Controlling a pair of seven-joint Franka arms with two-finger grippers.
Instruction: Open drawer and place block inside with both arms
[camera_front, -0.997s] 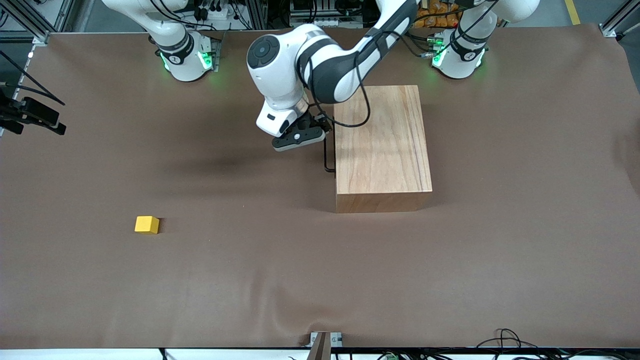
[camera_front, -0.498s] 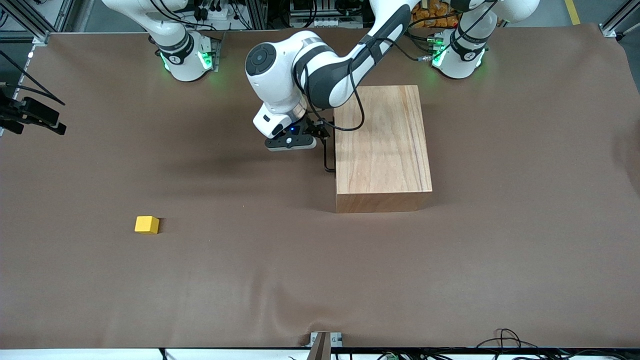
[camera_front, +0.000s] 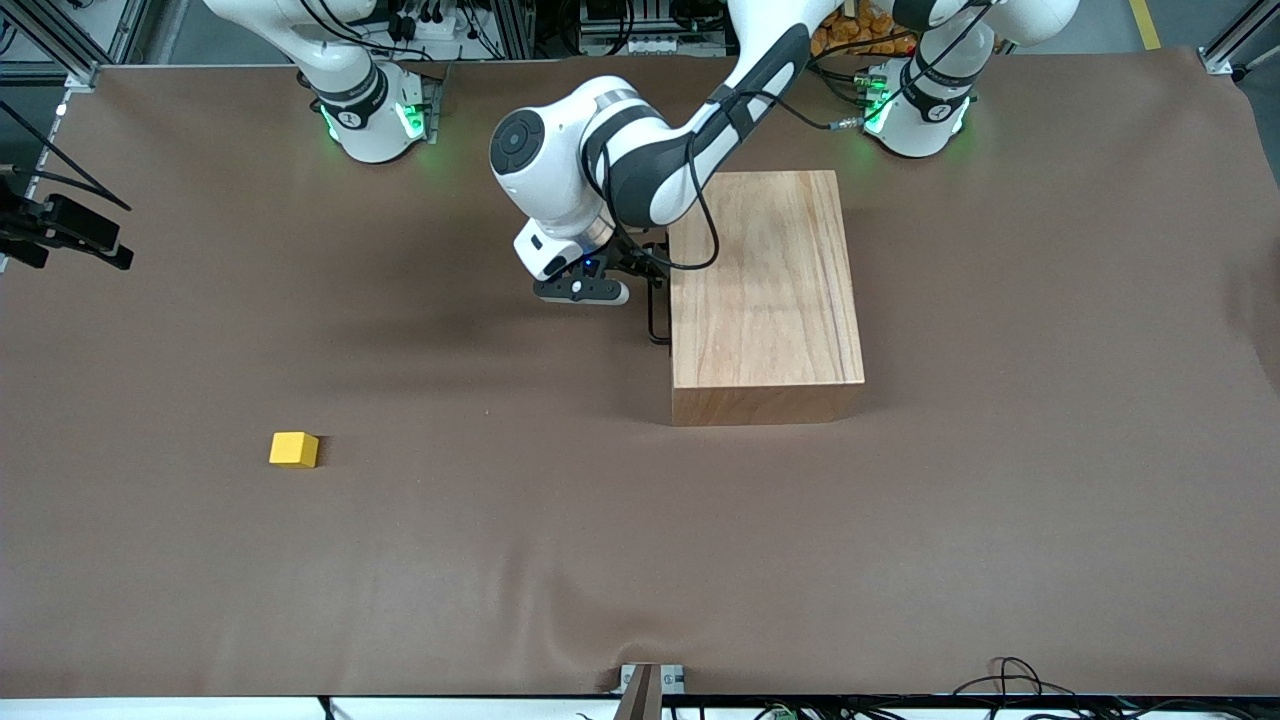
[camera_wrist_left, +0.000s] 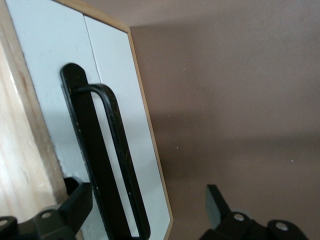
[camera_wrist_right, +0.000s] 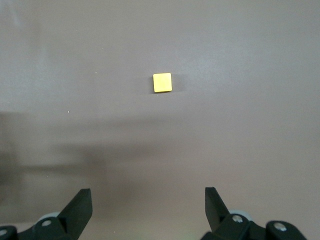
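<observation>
The wooden box (camera_front: 765, 290) stands mid-table with its drawer pushed in. The drawer's pale front panel (camera_wrist_left: 125, 100) and thin black handle (camera_front: 655, 315) face the right arm's end of the table. My left gripper (camera_front: 640, 275) is at that handle, open. In the left wrist view the handle (camera_wrist_left: 117, 145) runs between the spread fingers (camera_wrist_left: 77, 207), closer to one finger, with the left gripper (camera_wrist_left: 148, 210) not closed on it. The yellow block (camera_front: 294, 449) lies on the cloth nearer the front camera, toward the right arm's end. My right gripper (camera_wrist_right: 148, 210) hangs open high above the block (camera_wrist_right: 162, 82).
A brown cloth (camera_front: 640, 560) covers the whole table. My black right gripper sticks in at the table edge at the right arm's end. The right arm's base (camera_front: 365, 110) stands at the table's back edge; that arm rises out of the front view.
The left gripper has turned and shifted a little along the drawer front, closer in at the handle. Block, box and right arm have not moved.
</observation>
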